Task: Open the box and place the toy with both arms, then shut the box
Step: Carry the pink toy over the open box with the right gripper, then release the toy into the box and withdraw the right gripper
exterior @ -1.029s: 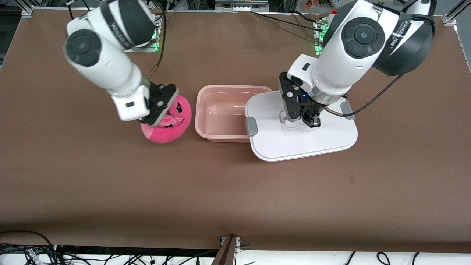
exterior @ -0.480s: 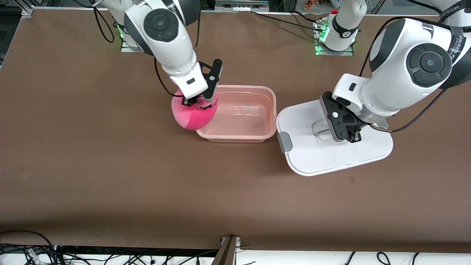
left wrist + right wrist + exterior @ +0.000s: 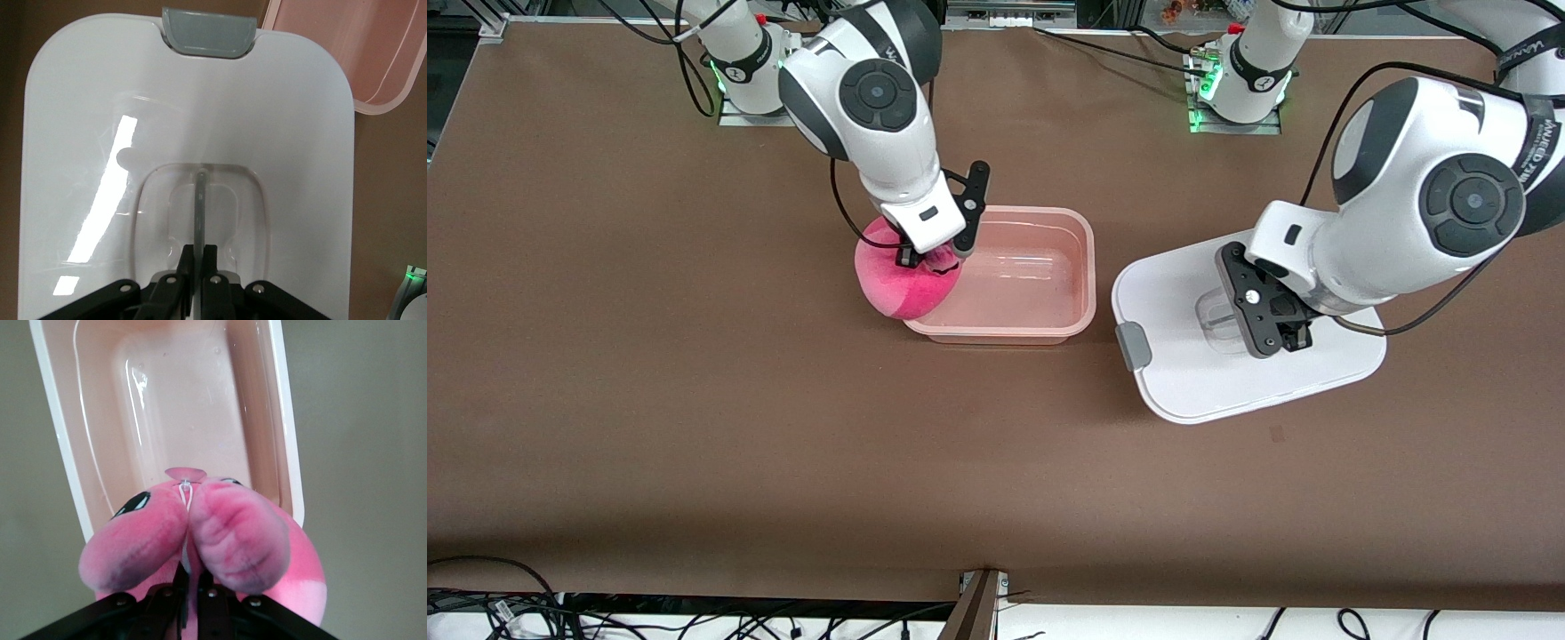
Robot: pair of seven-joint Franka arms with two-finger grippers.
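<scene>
Since a moment ago my right gripper (image 3: 930,260) carries the pink plush toy (image 3: 905,283) a touch farther over the box rim, and my left gripper (image 3: 1282,336) slides the lid a little more toward the left arm's end of the table. Right now the right gripper is clenched on the toy's snout folds (image 3: 227,527), and the plush hangs over the end wall of the open pink tub (image 3: 1069,331), just left of centre frame. Its dark eye (image 3: 137,501) peeks toward the tub's bare floor. My left gripper is clamped tight on the clear handle (image 3: 200,200) of the white lid (image 3: 1183,391), which sits at centre right of the frame, beside the tub and apart from it. One grey clip (image 3: 1135,345) faces the tub.
</scene>
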